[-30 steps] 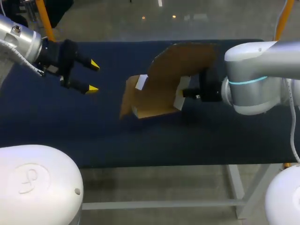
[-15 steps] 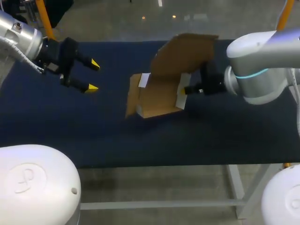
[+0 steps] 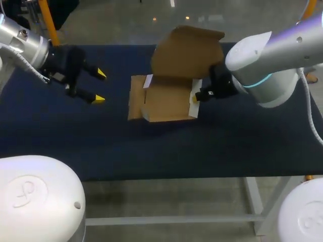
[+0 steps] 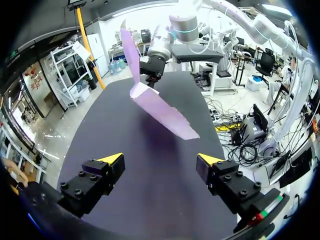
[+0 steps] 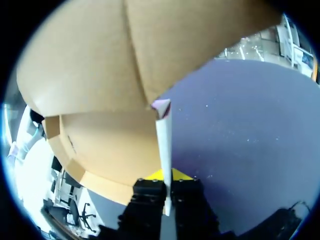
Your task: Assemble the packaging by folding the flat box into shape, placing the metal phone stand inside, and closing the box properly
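Right claw is clamped on a thin edge flap of the cardboard box, which is held above the tabletop right ahead of it, lid up. Left claw is wide open and empty, box well ahead.

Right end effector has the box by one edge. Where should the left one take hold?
Probably the left flap of the box, coming in level from the left. Its thin free edge points toward the open left end effector, opposite where the right end effector pinches.
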Controlling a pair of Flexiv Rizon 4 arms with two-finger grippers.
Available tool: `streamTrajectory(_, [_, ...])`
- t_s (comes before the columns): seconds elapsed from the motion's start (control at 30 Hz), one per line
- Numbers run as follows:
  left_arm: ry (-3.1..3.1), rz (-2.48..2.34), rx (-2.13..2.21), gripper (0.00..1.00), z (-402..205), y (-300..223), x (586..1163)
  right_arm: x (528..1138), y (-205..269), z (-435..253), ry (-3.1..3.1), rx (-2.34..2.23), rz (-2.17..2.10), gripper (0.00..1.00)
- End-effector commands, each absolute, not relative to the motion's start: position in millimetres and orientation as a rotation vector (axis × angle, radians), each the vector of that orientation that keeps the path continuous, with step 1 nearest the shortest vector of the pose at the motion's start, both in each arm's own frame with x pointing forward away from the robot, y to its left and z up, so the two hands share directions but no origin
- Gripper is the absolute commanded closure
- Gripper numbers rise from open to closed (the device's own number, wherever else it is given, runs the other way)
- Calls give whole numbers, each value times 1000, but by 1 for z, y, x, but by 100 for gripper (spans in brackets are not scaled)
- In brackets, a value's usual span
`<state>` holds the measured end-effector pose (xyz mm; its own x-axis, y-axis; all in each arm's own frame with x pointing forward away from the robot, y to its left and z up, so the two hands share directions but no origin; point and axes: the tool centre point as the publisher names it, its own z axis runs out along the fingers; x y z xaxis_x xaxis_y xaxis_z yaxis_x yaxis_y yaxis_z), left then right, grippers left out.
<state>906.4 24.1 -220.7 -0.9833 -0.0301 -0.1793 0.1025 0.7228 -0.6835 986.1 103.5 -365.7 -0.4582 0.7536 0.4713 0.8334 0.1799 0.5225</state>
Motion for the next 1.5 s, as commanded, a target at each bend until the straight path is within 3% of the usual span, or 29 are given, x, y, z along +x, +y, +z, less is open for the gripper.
streamTrajectory(0.03, [2750,-1076,61,0,-221,21,905,984,109,-361,-2392,-1562,-795,100])
streamTrajectory(0.9, [2743,-1002,55,0,-225,23,903,971,101,-363,-2324,-1729,-557,100])
streamTrajectory(1.5, [2743,-1002,55,0,-225,23,903,954,108,-362,-2251,-1832,-164,100])
